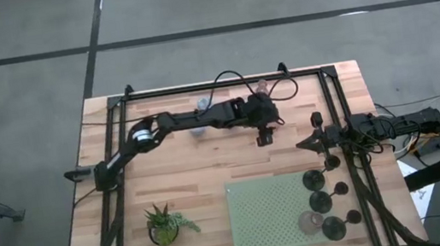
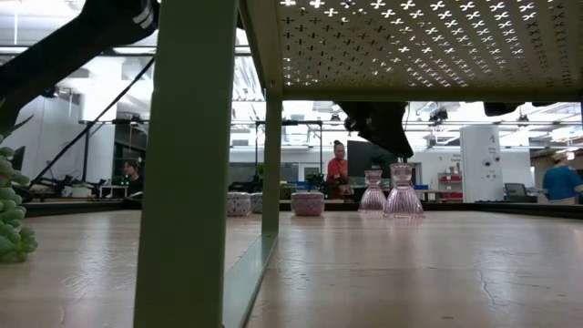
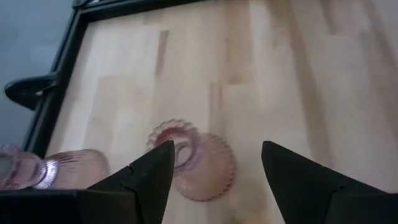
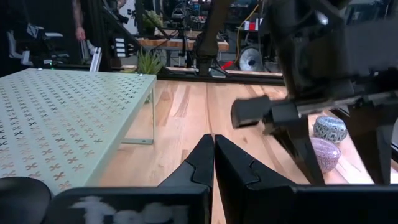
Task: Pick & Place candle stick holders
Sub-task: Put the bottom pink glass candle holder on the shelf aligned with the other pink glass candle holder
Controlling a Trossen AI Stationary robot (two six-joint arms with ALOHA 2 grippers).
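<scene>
Left gripper (image 3: 214,177) is part open and grasping nothing as I hover it over a pink candle stick holder (image 3: 196,158) near the table's (image 1: 209,168) far edge. Right gripper (image 4: 214,155) sits clenched, empty, by the right edge beside the black holders (image 1: 326,203).

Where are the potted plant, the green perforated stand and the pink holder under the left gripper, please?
potted plant (image 1: 163,224): high view, on its leaves.
green perforated stand (image 1: 263,212): high view, on its bare top.
pink holder (image 3: 198,162): left wrist view, on its ribbed body.
</scene>
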